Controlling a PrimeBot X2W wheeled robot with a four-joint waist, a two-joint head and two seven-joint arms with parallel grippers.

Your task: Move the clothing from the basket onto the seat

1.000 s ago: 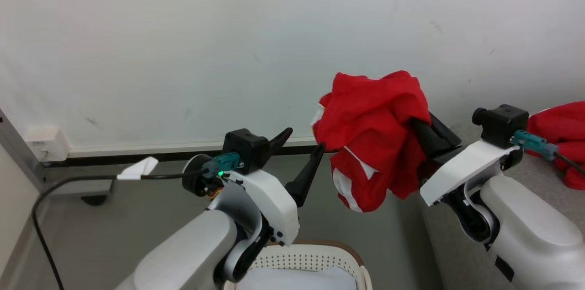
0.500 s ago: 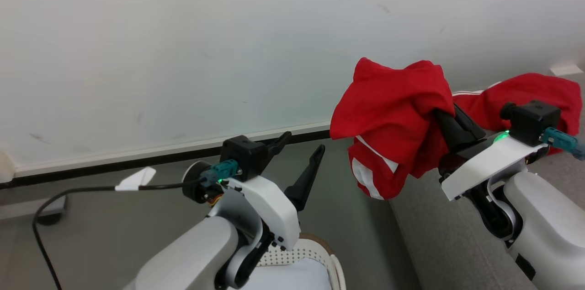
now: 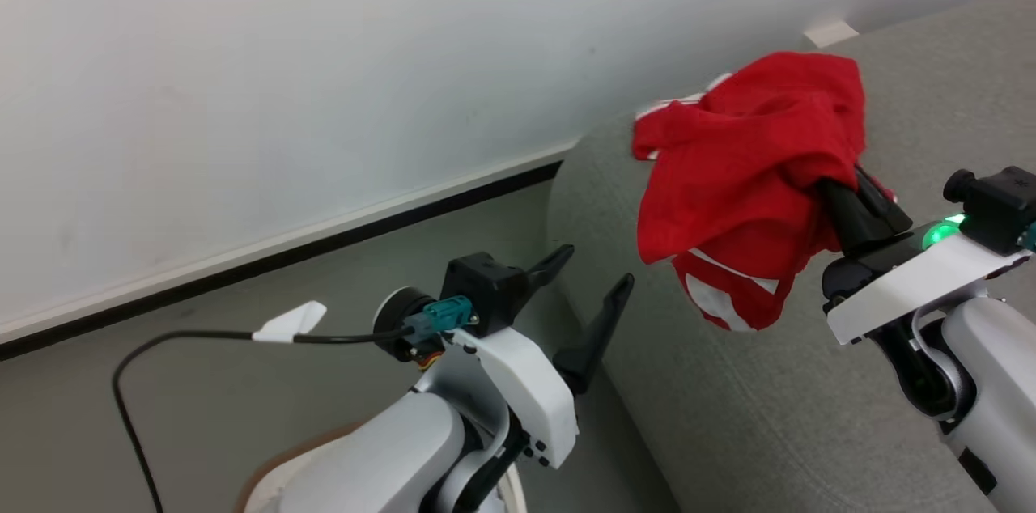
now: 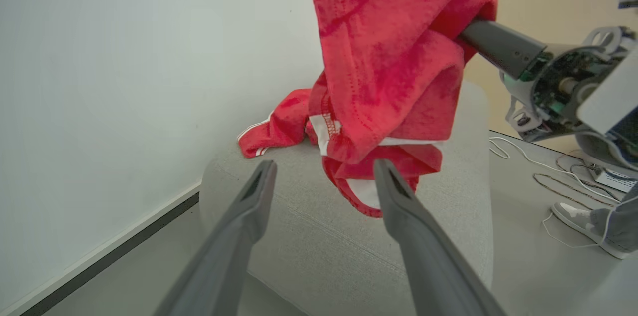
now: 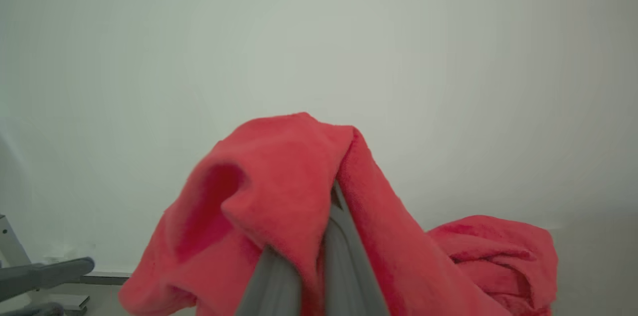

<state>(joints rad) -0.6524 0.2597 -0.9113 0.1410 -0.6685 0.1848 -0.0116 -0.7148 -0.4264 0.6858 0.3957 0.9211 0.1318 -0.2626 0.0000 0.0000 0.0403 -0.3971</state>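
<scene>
My right gripper is shut on a piece of the clothing, a bright red garment with white trim that hangs bunched over its fingers, above the grey seat. The fabric hides the fingertips. A second red garment with thin white stripes lies on the seat by the wall. My left gripper stands open and holds nothing, just off the seat's left edge. In the left wrist view its fingers point at the hanging garment. A sliver of the basket's brown rim shows under my left arm.
A white wall with a black baseboard runs behind the seat. A black cable with a white tag trails from my left wrist. In the left wrist view, cables and a person's shoe lie on the floor beyond the seat.
The head camera has swung right, so the seat has come into view and the basket has slid almost out. The right gripper now holds the garment over the seat. The left gripper stays open.
</scene>
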